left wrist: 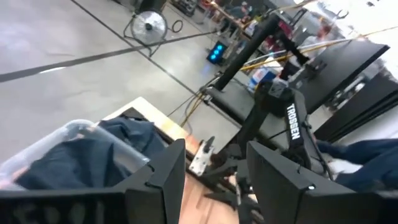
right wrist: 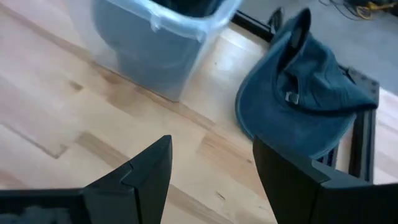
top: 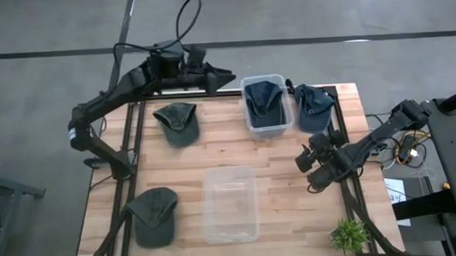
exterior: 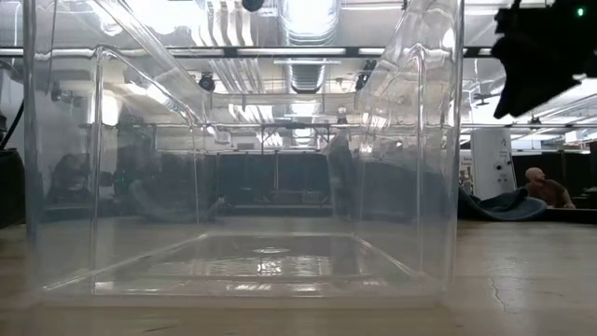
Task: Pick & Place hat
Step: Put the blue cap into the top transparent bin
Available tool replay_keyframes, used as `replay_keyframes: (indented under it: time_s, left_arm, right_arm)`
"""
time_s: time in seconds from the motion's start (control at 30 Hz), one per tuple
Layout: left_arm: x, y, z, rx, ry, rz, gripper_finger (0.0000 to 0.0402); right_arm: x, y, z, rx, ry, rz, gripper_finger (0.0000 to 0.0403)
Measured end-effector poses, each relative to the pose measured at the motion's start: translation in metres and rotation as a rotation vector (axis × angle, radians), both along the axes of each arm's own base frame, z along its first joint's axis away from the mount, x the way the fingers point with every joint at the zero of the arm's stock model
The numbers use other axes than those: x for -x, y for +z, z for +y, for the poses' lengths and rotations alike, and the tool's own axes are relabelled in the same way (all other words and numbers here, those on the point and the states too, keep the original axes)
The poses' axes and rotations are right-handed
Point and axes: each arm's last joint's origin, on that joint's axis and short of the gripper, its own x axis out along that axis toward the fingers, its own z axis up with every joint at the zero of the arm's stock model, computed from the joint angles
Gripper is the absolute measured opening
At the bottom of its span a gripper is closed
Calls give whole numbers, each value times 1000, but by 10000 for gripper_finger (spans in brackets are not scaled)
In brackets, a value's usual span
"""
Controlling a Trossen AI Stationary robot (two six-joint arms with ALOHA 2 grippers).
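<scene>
Several caps are in view. A blue cap (top: 313, 106) lies flat on the table's far right corner and also shows in the right wrist view (right wrist: 305, 106). Another blue cap (top: 265, 102) sits inside the far clear bin (top: 248, 121). Two green caps (top: 177, 121) (top: 155, 214) lie flat on the left half. My right gripper (top: 300, 160) (right wrist: 211, 168) hovers open over bare wood, on the near side of the loose blue cap. My left gripper (top: 230, 78) (left wrist: 214, 180) is open at the far edge, just left of the far bin, holding nothing.
An empty clear bin (top: 231, 205) stands near the table's near middle and fills the low view (exterior: 261, 159). A small green plant (top: 348, 235) sits at the near right corner. Bare wood lies between the two bins and around my right gripper.
</scene>
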Motion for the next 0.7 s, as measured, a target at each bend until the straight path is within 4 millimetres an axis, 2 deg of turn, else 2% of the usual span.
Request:
replay_keyframes:
  time_s: [0.27,0.47,0.7]
  left_arm:
    - [11,-3,-3,-86,-15,95,163]
    - [13,-6,-2,-88,-12,133,163]
    - [13,-6,-2,-84,-10,141,163]
  right_arm:
    - [-4,-39,-9,-29,-37,-67,219]
    - [-1,-55,-30,-7,-152,-37,224]
    - [-7,-69,-55,6,-244,-59,257]
